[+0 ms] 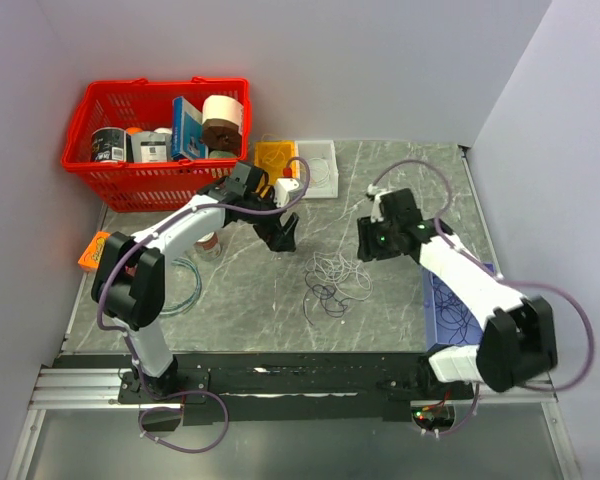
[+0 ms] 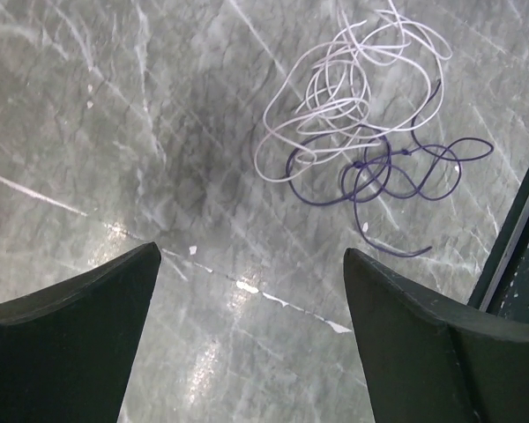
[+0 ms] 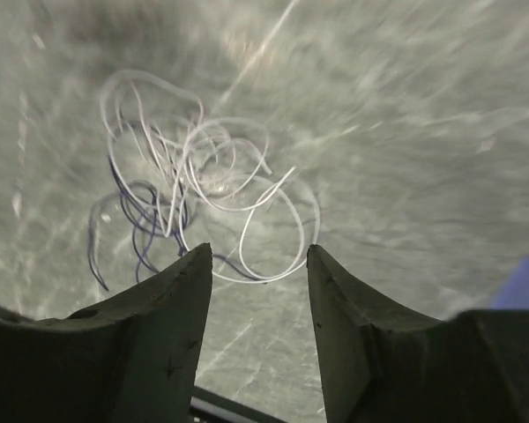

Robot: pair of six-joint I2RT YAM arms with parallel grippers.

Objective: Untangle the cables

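Observation:
The cables [image 1: 335, 280] lie in a loose heap on the marble table between my two arms. Pale white loops [image 2: 335, 97] are tangled with a dark purple wire [image 2: 397, 167]. My left gripper [image 1: 283, 238] hovers to the upper left of the heap. In the left wrist view it [image 2: 251, 256] stands wide open over bare table, with the cables ahead of it. My right gripper [image 1: 368, 245] hangs just right of the heap. Its jaws [image 3: 258, 249] are apart and hold nothing, with white loops [image 3: 203, 167] and purple wire [image 3: 132, 220] just beyond the fingertips.
A red basket [image 1: 155, 130] with several items stands at the back left. A white tray [image 1: 320, 165] and a yellow piece [image 1: 275, 158] sit behind the heap. A teal hoop [image 1: 185, 285] lies by the left arm, and a blue tray [image 1: 455, 305] sits under the right arm.

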